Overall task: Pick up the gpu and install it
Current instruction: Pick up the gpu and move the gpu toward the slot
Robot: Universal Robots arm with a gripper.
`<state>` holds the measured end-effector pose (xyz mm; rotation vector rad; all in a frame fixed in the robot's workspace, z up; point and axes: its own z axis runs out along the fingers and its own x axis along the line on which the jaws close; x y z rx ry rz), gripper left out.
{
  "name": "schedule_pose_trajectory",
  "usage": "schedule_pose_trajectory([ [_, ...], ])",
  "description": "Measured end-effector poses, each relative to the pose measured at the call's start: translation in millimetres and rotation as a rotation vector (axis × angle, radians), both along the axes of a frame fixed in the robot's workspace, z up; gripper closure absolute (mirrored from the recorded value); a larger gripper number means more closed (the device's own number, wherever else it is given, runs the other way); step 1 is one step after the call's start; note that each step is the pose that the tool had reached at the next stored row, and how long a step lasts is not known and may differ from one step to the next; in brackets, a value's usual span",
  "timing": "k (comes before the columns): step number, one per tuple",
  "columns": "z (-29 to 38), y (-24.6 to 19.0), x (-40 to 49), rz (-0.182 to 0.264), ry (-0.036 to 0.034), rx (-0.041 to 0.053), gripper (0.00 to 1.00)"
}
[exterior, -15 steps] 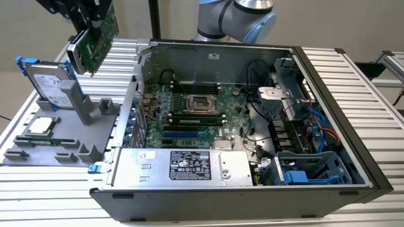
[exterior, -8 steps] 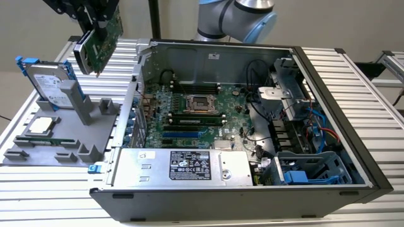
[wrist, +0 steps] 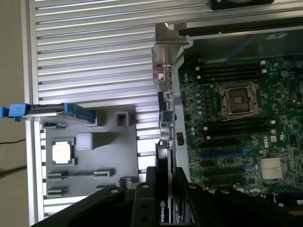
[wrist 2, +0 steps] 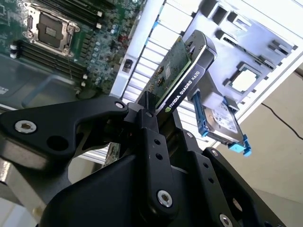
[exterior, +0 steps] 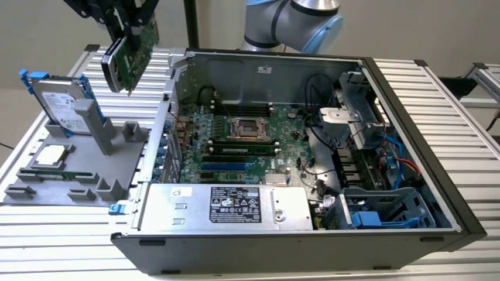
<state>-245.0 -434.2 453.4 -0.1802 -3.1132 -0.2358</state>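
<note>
Exterior view first: where is the gpu [exterior: 131, 51]?

— Up in the air, touching nothing but the gripper [exterior: 125, 20]. It hangs tilted above the bench [exterior: 437, 88], near the bench's far edge toward the exterior view's left. It is over the strip between the grey fixture [exterior: 78, 181] and the open computer case [exterior: 273, 252], just beside the case's far corner.

And the jaws?

— Closed on the card. The second wrist view shows one black finger [wrist 2: 151, 127] pressed against the green face, and the cooler block [wrist 2: 187, 90] is on the opposite face. The gripped end is the one away from the silver bracket [wrist: 165, 61].

What sits on the fixture?

— A hard drive [exterior: 64, 105] with blue rails stands upright in a slot at the fixture's far end. A processor chip [exterior: 51, 154] lies flat in a pocket nearer the bench's edge on the exterior view's left. Both are well apart from the gpu.

How does the case lie?

— On its side, open upward, with the motherboard [exterior: 234, 146] exposed and its processor socket [exterior: 248, 127] near the middle. The power supply [exterior: 226, 205] runs along the case's near wall. The first wrist view shows the card edge-on, its bracket lined up along the case wall that faces the fixture. The expansion slots look unoccupied.

And the arm [exterior: 297, 20]?

— It rises behind the case's far wall.
</note>
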Motion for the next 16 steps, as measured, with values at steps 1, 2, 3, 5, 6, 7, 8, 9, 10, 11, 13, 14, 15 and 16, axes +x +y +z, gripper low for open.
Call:
schedule_pose_trajectory([
  [1, 0.0, 0.0, 1.3, 0.0, 0.0, 0.0001, 1.0],
  [2, 0.0, 0.0, 2.9, 0.0, 0.0, 0.0001, 1.0],
  [3, 0.0, 0.0, 5.0, 0.0, 0.0001, 0.0, 1.0],
  [5, 0.0, 0.0, 9.1, 0.0, 0.0002, 0.0, 1.0],
  [6, 0.0, 0.0, 10.7, 0.0, 0.0001, 0.0001, 1.0],
  [7, -0.1, 0.0, 11.8, 0.0, 0.0, 0.0001, 1.0],
  [8, 0.0, 0.0, 12.9, 0.0, 0.0001, 0.0001, 1.0],
  [9, 0.0, 0.0, 14.0, 0.0, 0.0001, 0.0, 1.0],
  [10, 0.0, 0.0, 15.6, 0.0, 0.0001, 0.0, 1.0],
  [11, 0.0, 0.0, 17.4, 0.0, 0.0001, 0.0001, 1.0],
  [13, 0.0, 0.0, 20.7, 0.0, 0.0001, 0.0001, 1.0],
  [14, -0.1, 0.0, 22.3, 0.0, 0.0001, 0.0001, 1.0],
  [15, -0.1, 0.0, 23.8, 0.0, 0.0, 0.0001, 1.0],
  [16, 0.0, 0.0, 25.3, 0.0, 0.0001, 0.0001, 1.0],
])
